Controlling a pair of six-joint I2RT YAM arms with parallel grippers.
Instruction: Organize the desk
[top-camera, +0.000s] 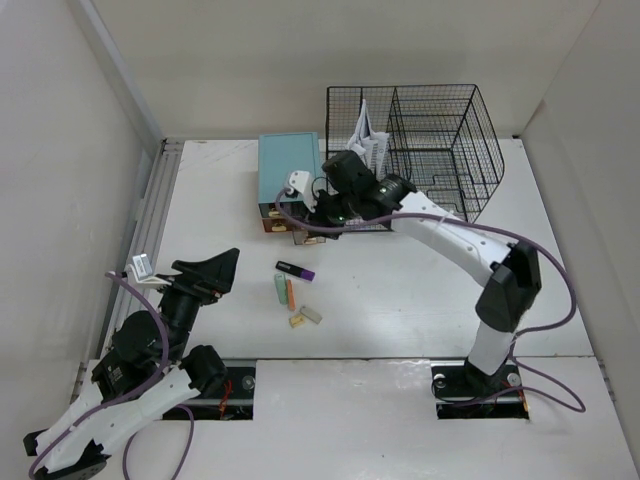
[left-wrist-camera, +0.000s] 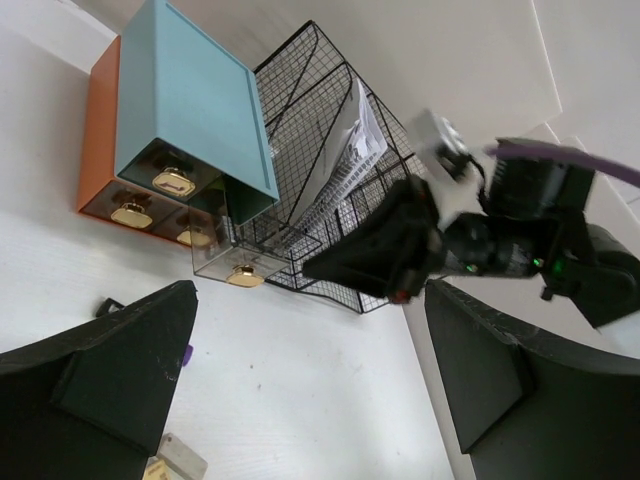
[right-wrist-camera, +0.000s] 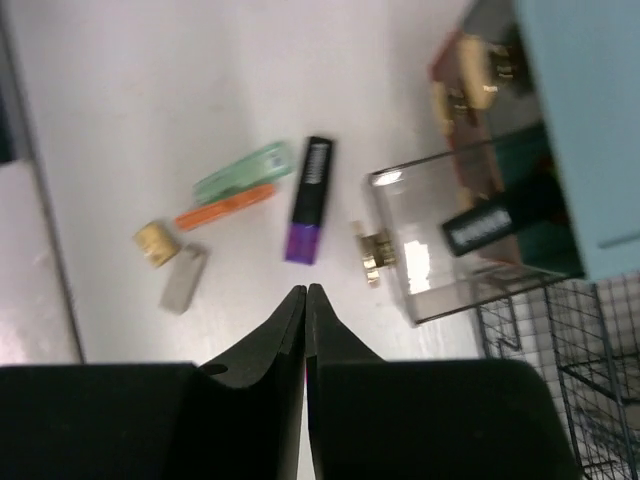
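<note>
- My right arm reached far over the counter (top-camera: 420, 300), the right claw (right-wrist-camera: 305, 292) clenched on nothing, just beside a pulled-out clear drawer (right-wrist-camera: 450, 240).
- My left arm sat folded near its base, the left claw (left-wrist-camera: 310, 340) released wide.
- I counted one teal box (top-camera: 290, 170), one wire rack (top-camera: 440, 130) and five small loose items (right-wrist-camera: 310, 200).
- The counter lay under both arms, with a rail (top-camera: 150, 230) at its left edge.

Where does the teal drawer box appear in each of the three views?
Top external: teal drawer box at far centre, left of the black wire rack.
Left wrist: upper left, rack to its right.
Right wrist: upper right edge, rack below it.
Shared landmark: the black wire rack.
</note>
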